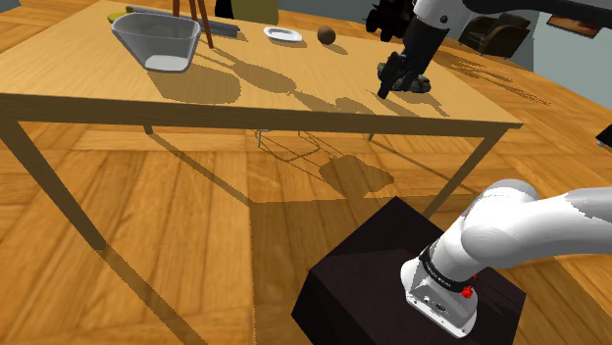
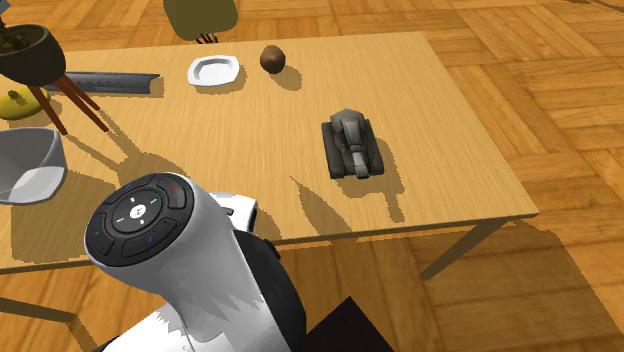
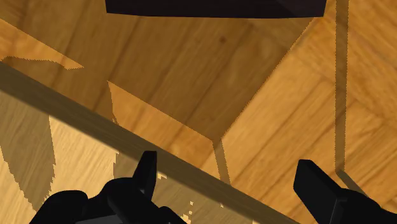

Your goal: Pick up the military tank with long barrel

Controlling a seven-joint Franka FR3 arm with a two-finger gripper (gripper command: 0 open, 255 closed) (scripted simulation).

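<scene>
The tank [image 2: 352,145] is dark grey-green, with a short turret and a barrel pointing toward the table's near edge. It sits upright on the wooden table [image 2: 250,150], toward the second exterior view's right. In the shoulder view my gripper [image 1: 385,86] hangs just left of the tank [image 1: 420,84], tilted and a little above the tabletop. The wrist view has my gripper [image 3: 229,184] open, its fingers [image 3: 145,172] wide apart with nothing between them. Under it lie the table's edge and the floor. A dark mass beside one finger cannot be identified.
A grey bowl [image 1: 157,41] stands at the table's left, and a small white plate [image 1: 282,34] and a brown ball [image 1: 327,35] stand on the table's far part. A grey bar [image 2: 110,80] lies near dark wooden legs [image 2: 70,95]. The black stand [image 1: 392,270] is below the table's near edge.
</scene>
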